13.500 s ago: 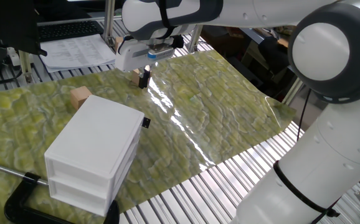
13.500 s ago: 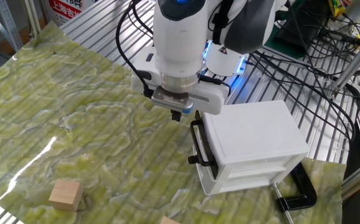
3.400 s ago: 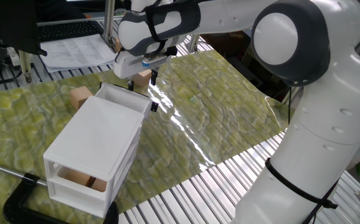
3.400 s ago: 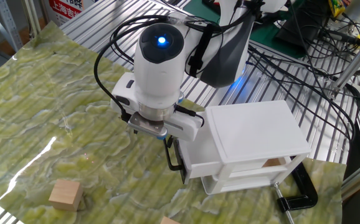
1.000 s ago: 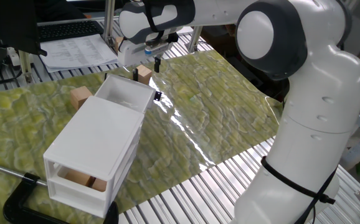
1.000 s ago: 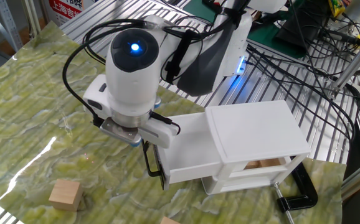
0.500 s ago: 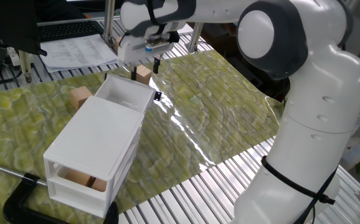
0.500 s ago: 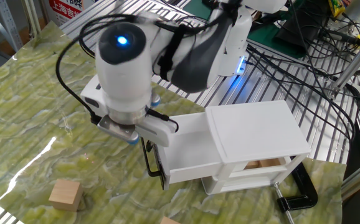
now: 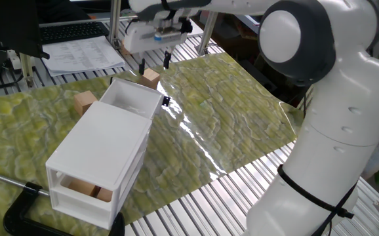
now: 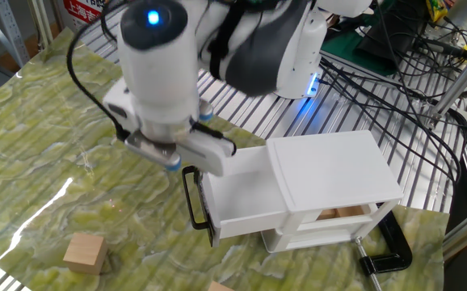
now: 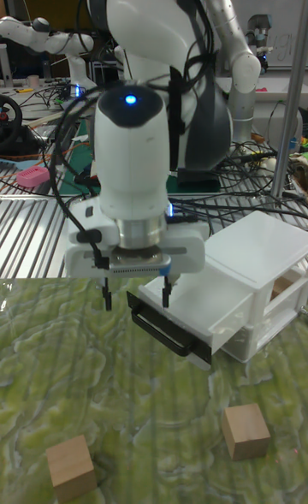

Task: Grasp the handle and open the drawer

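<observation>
The drawer (image 11: 195, 309) is the upper one of the white cabinet (image 9: 98, 157) and it is pulled out far from the cabinet body. Its black handle (image 11: 164, 329) is a bar across the drawer front. The gripper (image 11: 135, 294) hangs just above the handle, a little to its left in the tall view. The fingers (image 11: 165, 293) are apart and they hold nothing and touch nothing. Two wooden cubes (image 11: 245, 429) lie on the green counter (image 10: 48, 162) near the drawer front. A black clamp (image 10: 385, 246) is at the far end of the cabinet.
</observation>
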Controlling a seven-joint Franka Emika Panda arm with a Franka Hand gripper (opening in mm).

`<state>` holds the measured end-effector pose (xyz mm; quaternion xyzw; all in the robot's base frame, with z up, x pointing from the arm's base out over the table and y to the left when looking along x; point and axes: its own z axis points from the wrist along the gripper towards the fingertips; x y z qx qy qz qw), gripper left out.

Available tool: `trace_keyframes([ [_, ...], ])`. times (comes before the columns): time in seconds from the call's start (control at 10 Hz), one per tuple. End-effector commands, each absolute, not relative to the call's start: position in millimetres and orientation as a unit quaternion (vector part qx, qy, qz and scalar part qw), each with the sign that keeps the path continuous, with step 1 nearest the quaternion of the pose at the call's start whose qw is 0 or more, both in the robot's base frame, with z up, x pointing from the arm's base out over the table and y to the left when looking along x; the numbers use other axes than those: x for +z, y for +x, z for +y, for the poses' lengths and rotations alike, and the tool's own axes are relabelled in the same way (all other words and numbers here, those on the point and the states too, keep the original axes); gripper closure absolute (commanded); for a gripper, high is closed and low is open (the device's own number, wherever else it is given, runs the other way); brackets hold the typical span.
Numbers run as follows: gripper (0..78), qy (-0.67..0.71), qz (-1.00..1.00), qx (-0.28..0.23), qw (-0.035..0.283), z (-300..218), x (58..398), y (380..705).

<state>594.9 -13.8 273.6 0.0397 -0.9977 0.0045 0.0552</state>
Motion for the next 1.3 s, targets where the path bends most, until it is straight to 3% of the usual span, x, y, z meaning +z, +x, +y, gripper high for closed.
trace_keyframes([
  [0.1, 0.2, 0.021, -0.997, 0.011, 0.071, -29, 331, 580],
  [0.4, 0.2, 0.023, -0.997, 0.011, 0.074, -29, 342, 564],
  [0.9, 0.2, 0.004, -0.998, 0.01, 0.069, -12, 326, 521],
  [1.3, 0.2, 0.005, -0.997, 0.016, 0.071, -11, 329, 504],
])
